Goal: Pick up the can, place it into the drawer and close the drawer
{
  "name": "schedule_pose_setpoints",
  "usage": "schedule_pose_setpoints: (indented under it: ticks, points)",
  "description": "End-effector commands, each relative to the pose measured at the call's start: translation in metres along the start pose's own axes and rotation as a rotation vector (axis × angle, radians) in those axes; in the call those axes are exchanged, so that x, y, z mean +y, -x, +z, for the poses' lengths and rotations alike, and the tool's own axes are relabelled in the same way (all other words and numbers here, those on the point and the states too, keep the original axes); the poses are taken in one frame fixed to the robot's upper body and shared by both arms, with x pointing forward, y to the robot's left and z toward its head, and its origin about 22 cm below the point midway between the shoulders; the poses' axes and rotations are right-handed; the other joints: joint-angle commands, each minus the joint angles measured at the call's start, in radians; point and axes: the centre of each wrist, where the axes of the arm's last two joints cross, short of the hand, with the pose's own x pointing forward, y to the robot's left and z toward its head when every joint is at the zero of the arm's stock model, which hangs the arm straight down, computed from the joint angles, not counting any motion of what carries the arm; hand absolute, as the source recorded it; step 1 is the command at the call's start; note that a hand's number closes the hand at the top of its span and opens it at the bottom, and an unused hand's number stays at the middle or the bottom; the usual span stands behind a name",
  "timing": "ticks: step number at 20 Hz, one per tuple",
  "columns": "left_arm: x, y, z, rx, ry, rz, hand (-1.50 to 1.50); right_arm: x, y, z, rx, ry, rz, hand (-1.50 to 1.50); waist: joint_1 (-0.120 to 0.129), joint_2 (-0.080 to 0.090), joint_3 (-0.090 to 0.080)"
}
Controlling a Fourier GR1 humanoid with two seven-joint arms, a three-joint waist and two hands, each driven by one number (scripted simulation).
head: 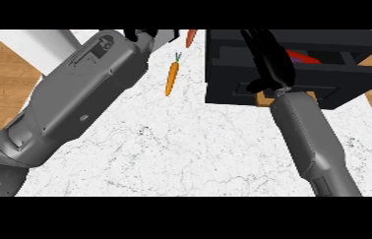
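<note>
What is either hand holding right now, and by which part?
Nothing that shows. The right hand stretches over the open drawer, apart from the red can inside. The left hand is cut off at the view's top; its hold cannot be told.

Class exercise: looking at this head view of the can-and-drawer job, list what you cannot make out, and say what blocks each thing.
- Red thing in the drawer: mostly hidden by the right robot hand; can or not, unclear.
- Right robot hand's fingers: black against the dark drawer, so their pose is unreadable.
- Left robot hand: cut off by the top edge.
- Second orange thing above the carrot: cut off at the top.
</note>
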Motion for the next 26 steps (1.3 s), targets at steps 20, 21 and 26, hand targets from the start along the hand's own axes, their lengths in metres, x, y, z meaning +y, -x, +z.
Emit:
schedule_pose_setpoints:
  ticks: [20, 21, 26]
  points:
    - [0.032, -0.015, 0.022, -0.017, 0.018, -0.007, -1.50, -0.015, 0.015, -0.056, 0.099, 0.149, 0.075, -1.50, 0.043, 0.032, 0.015]
    - [0.035, -0.031, 0.017, -0.020, 0.015, 0.018, -1.50, -0.030, 0.020, -0.065, 0.094, 0.176, 0.080, -1.50, 0.044, 0.033, 0.015]
    - [0.026, -0.023, 0.026, -0.004, 0.028, 0.013, -1.50, -0.043, 0.020, -0.075, 0.119, 0.187, 0.099, -1.50, 0.050, 0.041, 0.015]
